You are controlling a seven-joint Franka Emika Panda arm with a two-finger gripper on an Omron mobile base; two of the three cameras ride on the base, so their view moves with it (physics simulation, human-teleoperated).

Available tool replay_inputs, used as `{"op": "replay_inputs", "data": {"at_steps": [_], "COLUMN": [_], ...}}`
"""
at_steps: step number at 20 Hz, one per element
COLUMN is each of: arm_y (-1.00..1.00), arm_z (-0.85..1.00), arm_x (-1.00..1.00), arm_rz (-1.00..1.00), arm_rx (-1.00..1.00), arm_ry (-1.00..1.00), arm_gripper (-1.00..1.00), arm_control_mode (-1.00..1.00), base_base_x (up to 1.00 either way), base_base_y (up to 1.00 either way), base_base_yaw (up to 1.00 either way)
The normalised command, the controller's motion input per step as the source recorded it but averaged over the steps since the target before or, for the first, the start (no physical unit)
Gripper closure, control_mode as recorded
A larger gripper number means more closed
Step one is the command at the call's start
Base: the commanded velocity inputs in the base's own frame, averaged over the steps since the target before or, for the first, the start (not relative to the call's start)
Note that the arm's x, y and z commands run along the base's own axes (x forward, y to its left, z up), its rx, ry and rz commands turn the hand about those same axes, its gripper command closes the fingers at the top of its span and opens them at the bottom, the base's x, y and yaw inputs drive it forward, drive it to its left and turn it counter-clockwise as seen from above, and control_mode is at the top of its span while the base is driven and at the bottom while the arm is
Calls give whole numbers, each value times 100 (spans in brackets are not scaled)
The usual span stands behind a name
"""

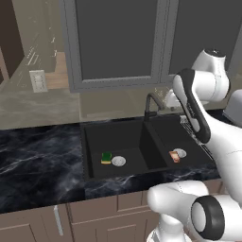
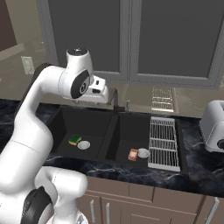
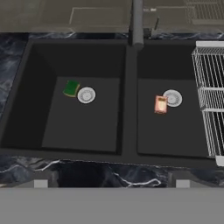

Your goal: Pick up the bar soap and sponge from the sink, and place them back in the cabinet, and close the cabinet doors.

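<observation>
i'm hovering the open gripper (image 3: 112,183) over the sink (image 3: 127,151), bar soap (image 3: 160,104) and sponge (image 3: 71,88) both lying unpicked inside.

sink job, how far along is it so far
Nothing looks done yet. The sponge lies in the left basin of the sink and the bar soap in the right, each beside its drain. The tool is open, holding nothing. Both pickups, the cabinet placement and door closing remain.

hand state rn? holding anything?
Hand: open, holding nothing, up above the sink. The sponge lies in the left basin and the bar soap in the right.
</observation>
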Motion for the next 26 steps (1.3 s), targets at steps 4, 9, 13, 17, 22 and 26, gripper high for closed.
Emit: {"op": "replay_inputs", "data": {"at_steps": [4,9,13,17,22,26], "arm_y": [-60,-58,-56,-47,-32,-18], "arm_z": [0,0,-6,-14,-21,-27], "arm_x": [-2,0,0,0,0,0], "arm_rz": [0,0,0,0,0,0], "arm_rx": [0,0,0,0,-1,-2], "arm_ry": [0,0,0,0,0,0], "arm_gripper": [-100,-100,-100,-100,-100,-100], "arm_control_mode": [-100,-100,-100,-100,-100,-100], "base_base_x": [0,0,0,0,0,0], "base_base_y": [0,0,0,0,0,0], "base_base_yaw": [0,0,0,0,0,0]}}
